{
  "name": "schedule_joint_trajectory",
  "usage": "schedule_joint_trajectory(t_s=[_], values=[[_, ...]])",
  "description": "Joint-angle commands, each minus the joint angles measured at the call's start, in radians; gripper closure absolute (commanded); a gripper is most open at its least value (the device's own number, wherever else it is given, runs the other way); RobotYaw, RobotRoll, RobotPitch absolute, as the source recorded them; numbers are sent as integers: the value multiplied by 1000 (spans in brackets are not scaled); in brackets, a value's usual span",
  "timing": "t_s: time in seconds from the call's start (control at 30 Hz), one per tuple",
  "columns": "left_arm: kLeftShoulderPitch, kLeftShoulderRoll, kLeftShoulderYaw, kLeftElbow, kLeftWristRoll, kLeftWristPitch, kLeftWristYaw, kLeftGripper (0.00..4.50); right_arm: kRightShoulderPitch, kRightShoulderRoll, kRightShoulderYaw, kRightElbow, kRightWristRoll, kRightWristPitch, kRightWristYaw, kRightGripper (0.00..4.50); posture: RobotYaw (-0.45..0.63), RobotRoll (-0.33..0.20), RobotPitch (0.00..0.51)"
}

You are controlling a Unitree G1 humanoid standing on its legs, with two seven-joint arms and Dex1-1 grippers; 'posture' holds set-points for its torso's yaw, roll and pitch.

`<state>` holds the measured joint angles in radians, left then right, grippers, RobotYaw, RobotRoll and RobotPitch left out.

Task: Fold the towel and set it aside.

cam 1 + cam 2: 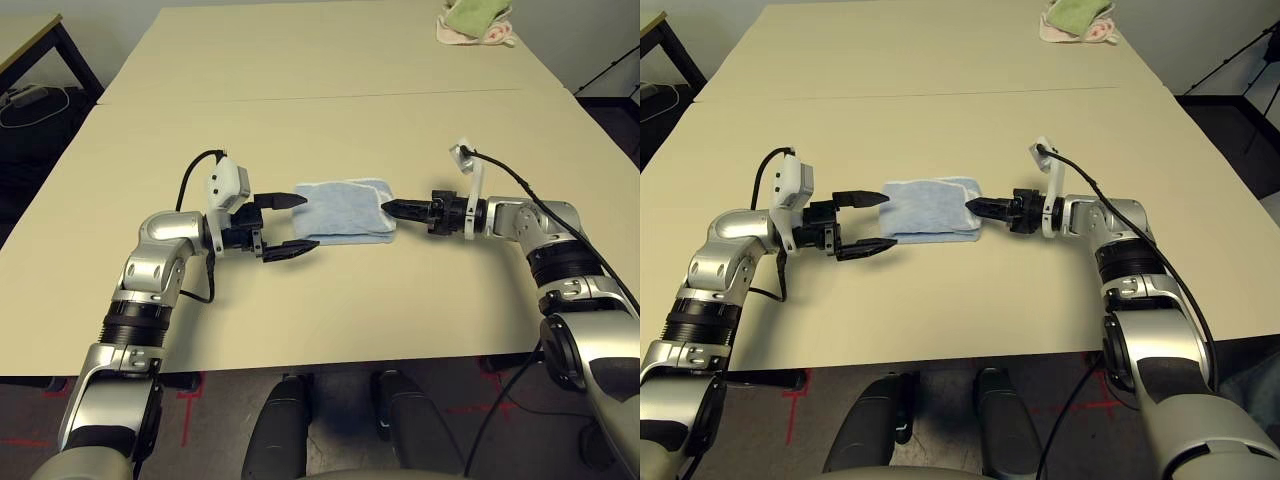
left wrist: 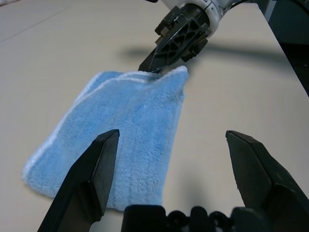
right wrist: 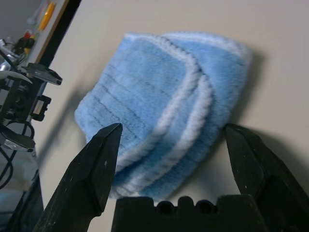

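The left gripper (image 1: 283, 226) stood released, fingers spread, just beside the left end of the towel (image 1: 343, 210); the right gripper (image 1: 392, 209), also spread, had its tips at the towel's right edge. The towel lay folded between them on the beige table (image 1: 330, 130), long axis running left to right. It was light blue terry, soft and ribbed, with white stitched edging in stacked layers.

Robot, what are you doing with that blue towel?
The blue towel lies already folded on the table. The left claw sits open at one end, the right claw open at the other, its tips at the towel's edge. Neither is holding it. It has not been set aside yet.
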<state>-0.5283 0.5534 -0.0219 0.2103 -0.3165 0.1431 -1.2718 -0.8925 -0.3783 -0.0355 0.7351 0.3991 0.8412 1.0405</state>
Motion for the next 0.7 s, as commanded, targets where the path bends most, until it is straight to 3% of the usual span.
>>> schedule_joint_trajectory(t_s=[0.03, 0.47, 0.57, 0.7], values=[[14, 10, -18, -28, 0, 3, 0, 32, -21, 6, 10, 29, -1, 24, 24, 2, 104, 0, 153], [13, 11, -23, -38, -1, 14, -1, 32, -50, 34, -7, 49, 2, 50, 30, 2, 109, 0, 150], [10, 11, -24, -35, 0, 12, 0, 0, -51, 39, -12, 52, -2, 43, 11, 616, 108, 0, 148], [8, 11, -26, -34, 1, 12, 0, 0, -50, 39, -13, 53, -3, 34, 2, 2069, 106, 0, 146]])
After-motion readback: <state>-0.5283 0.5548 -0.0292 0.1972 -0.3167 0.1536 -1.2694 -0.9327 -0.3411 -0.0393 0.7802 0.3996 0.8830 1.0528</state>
